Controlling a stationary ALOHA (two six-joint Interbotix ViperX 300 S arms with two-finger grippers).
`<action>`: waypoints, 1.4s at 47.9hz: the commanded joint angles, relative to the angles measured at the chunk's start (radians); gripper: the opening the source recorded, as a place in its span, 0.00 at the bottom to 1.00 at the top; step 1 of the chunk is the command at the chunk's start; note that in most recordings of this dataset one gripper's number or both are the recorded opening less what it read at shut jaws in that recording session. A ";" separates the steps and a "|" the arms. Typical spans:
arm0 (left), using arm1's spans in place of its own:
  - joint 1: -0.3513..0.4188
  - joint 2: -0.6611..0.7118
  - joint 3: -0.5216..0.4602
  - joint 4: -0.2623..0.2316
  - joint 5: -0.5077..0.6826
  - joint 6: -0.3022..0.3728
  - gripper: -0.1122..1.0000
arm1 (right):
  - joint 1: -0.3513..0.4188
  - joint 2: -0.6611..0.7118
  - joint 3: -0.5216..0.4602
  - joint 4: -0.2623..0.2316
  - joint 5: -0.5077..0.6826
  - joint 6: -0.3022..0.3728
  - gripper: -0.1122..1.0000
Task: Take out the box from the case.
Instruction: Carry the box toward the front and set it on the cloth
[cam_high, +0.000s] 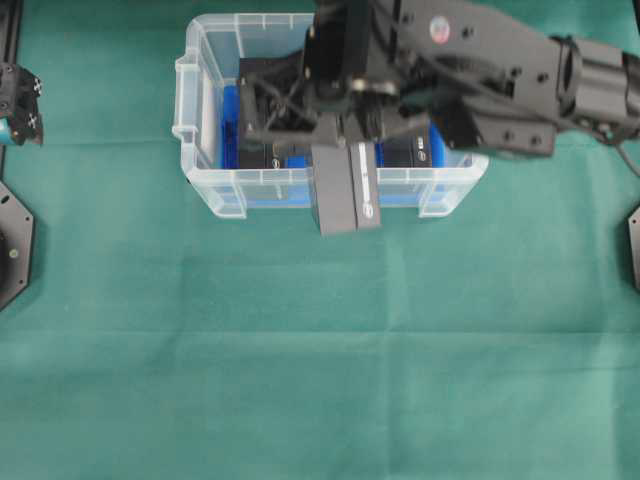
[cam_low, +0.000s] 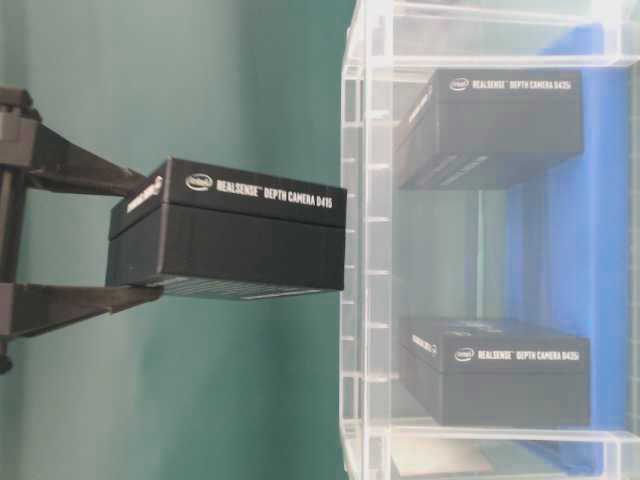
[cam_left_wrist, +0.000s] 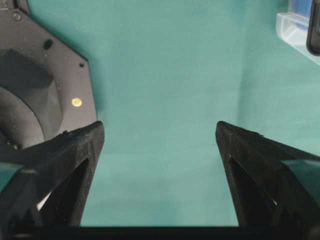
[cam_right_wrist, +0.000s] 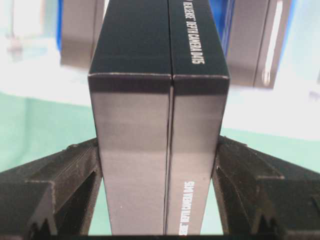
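Observation:
A black box (cam_high: 345, 190) printed "RealSense Depth Camera D415" hangs on end over the front wall of the case (cam_high: 200, 70), a clear plastic bin. My right gripper (cam_high: 345, 140) is shut on the box (cam_right_wrist: 160, 150), with one finger (cam_right_wrist: 80, 170) pressed on each broad face. In the table-level view the box (cam_low: 235, 235) is outside the case (cam_low: 365, 250), its far end level with the rim. Two more black boxes (cam_low: 500, 125) (cam_low: 505, 370) remain inside on the blue cloth (cam_low: 570, 260). My left gripper (cam_left_wrist: 160, 130) stands open and empty over the green cloth at the far left (cam_high: 20, 100).
Green cloth (cam_high: 320, 360) covers the table in front of the case. The left arm's black base plate (cam_left_wrist: 40, 75) lies beside my left gripper. A corner of the case (cam_left_wrist: 295, 27) shows at the upper right of the left wrist view.

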 joint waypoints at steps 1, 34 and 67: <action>-0.003 0.000 -0.011 0.005 0.000 0.002 0.87 | 0.029 -0.054 -0.031 -0.006 0.005 0.025 0.71; -0.003 0.003 -0.009 0.006 0.000 0.002 0.87 | 0.278 -0.046 -0.031 -0.009 0.020 0.305 0.71; -0.003 -0.003 -0.005 0.006 -0.003 0.006 0.87 | 0.290 0.018 -0.002 0.034 0.025 0.313 0.71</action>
